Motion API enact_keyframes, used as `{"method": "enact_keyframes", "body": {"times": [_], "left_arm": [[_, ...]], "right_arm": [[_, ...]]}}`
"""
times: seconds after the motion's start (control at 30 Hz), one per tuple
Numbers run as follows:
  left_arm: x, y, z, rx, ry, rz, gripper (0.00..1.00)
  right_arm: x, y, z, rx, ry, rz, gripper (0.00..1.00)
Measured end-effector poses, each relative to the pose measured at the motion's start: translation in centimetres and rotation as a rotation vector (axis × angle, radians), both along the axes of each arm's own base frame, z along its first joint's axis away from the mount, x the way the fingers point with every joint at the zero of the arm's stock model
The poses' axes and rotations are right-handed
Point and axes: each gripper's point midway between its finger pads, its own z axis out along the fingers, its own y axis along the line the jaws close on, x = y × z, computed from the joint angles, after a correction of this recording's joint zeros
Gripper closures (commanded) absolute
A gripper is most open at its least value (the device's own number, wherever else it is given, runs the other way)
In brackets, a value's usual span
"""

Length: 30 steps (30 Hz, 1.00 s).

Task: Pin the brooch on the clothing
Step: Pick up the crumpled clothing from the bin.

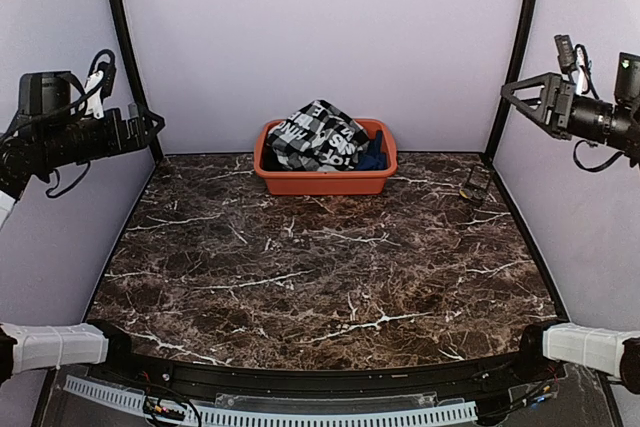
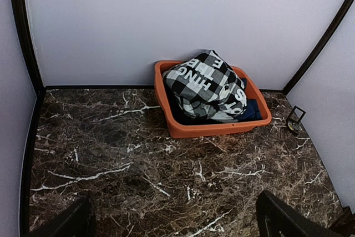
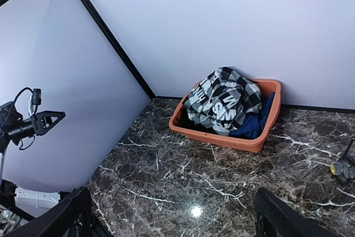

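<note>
The black-and-white check shirt [image 1: 318, 136] with white block letters lies bunched on top in an orange basin [image 1: 322, 184] at the back middle of the table. It also shows in the left wrist view [image 2: 206, 86] and the right wrist view [image 3: 223, 100]. A small dark object with a yellow part [image 1: 474, 186], which looks like the brooch, lies by the right wall; it also shows in the wrist views [image 2: 294, 118] [image 3: 343, 165]. My left gripper [image 1: 152, 125] is raised at the far left, open and empty. My right gripper [image 1: 512, 93] is raised at the far right, open and empty.
A blue garment [image 1: 374, 157] and a black one [image 2: 180, 112] lie under the shirt in the basin. Dark marble tabletop [image 1: 320, 267] with white walls on three sides and black corner posts [image 1: 130, 57]. Both arm bases sit at the near edge.
</note>
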Motion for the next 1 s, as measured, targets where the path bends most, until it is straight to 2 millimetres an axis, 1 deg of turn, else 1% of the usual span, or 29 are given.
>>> {"method": "enact_keyframes", "body": {"times": [0.07, 0.27, 0.37, 0.43, 0.53, 0.6, 0.67, 0.77, 0.9, 1.0], "left_arm": [[-0.1, 0.1, -0.9, 0.023, 0.028, 0.002, 0.0], [-0.8, -0.2, -0.1, 0.034, -0.015, -0.041, 0.0], [-0.5, -0.8, 0.2, 0.028, -0.029, -0.071, 0.0], [0.1, -1.2, 0.1, 0.028, -0.019, -0.082, 0.0], [2.7, -2.2, 0.1, 0.031, 0.01, -0.092, 0.0], [5.3, -3.1, 0.1, 0.026, 0.029, -0.093, 0.0], [8.2, -4.2, -0.7, 0.018, 0.058, -0.098, 0.0], [12.8, -6.2, -3.5, -0.006, 0.123, -0.111, 0.0], [17.4, -8.7, -7.9, -0.044, 0.201, -0.141, 0.0], [20.4, -11.2, -9.7, -0.072, 0.212, -0.181, 0.0]], "right_arm": [[-0.5, -0.6, 0.8, -0.003, -0.033, -0.045, 0.01], [-1.2, -2.0, 1.9, -0.011, -0.092, -0.145, 0.01], [-0.8, -2.5, 1.5, -0.022, -0.093, -0.178, 0.02], [-0.2, -2.8, 0.8, -0.031, -0.078, -0.198, 0.01], [0.8, -3.1, -0.8, -0.043, -0.037, -0.218, 0.01], [1.3, -3.1, -2.4, -0.051, -0.001, -0.221, 0.01], [1.7, -3.1, -3.7, -0.057, 0.03, -0.221, 0.01], [2.3, -3.2, -5.6, -0.067, 0.078, -0.228, 0.01], [2.8, -3.2, -6.2, -0.069, 0.092, -0.228, 0.01], [2.9, -3.1, -6.5, -0.067, 0.093, -0.221, 0.01]]}}
